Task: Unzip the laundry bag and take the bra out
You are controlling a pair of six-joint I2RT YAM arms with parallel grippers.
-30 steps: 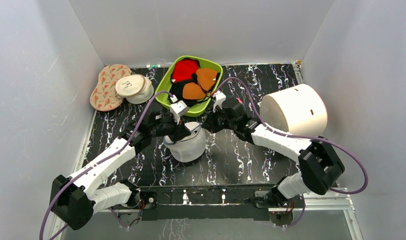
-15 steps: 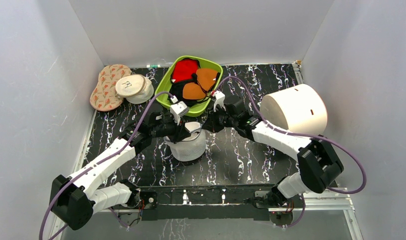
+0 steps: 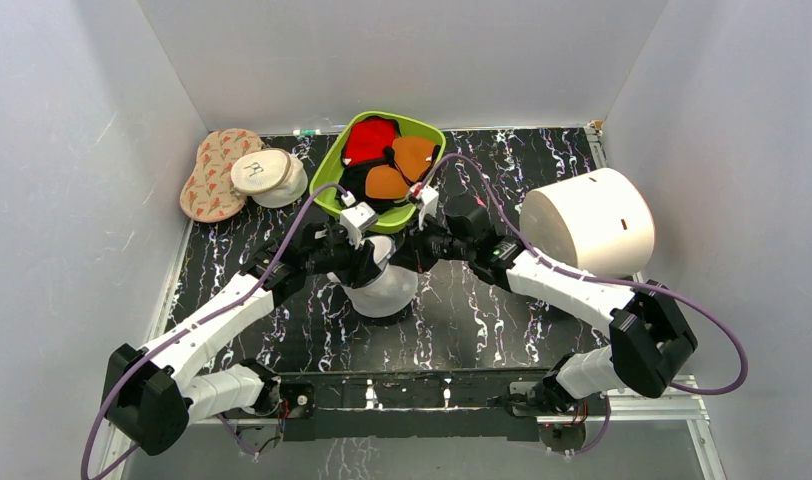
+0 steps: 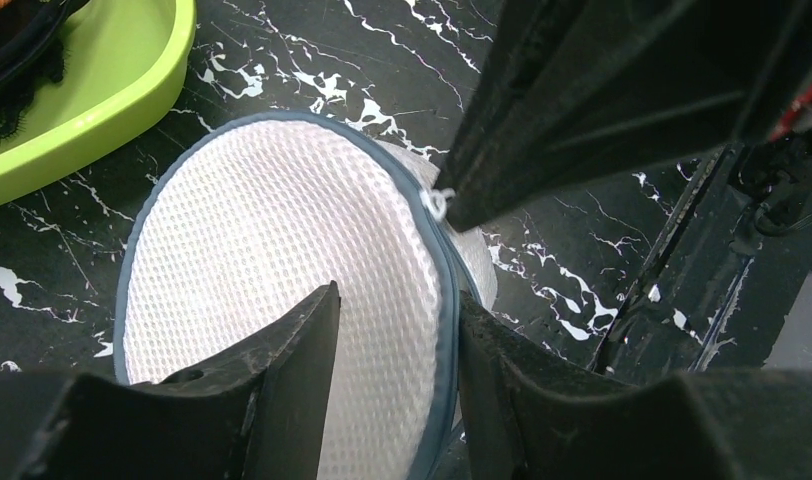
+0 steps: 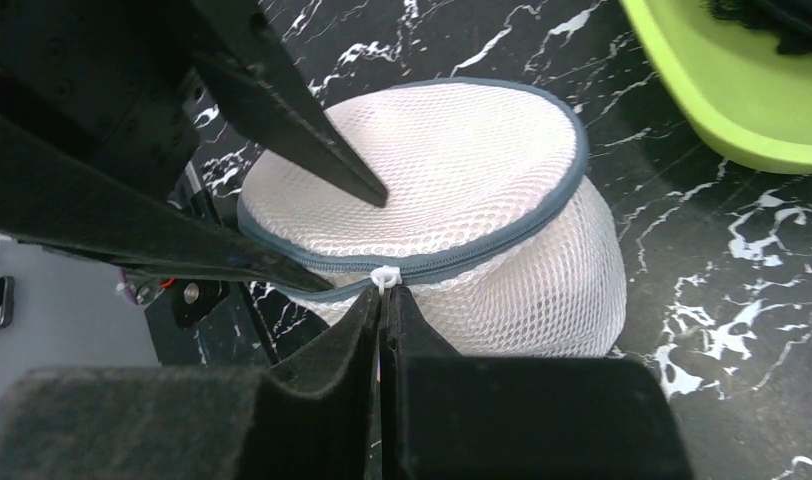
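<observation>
Now on the tabletop (image 3: 502, 320), at 6 o'clock of the green tray (image 3: 331, 166), the laundry bag (image 3: 390, 292) sits with the left hand (image 4: 394, 300) parted astride its rim and the right hand (image 5: 382, 296) pinched on the zipper pull (image 5: 384, 276). Unbraced, the bag may drag along under a tug; a second ago the left hand was nearly closed

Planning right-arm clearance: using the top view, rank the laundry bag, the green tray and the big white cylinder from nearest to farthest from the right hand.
1. laundry bag: table centre, at the fingertips of the right hand.
2. green tray: just behind the bag.
3. white cylinder: far out on the right side.
</observation>
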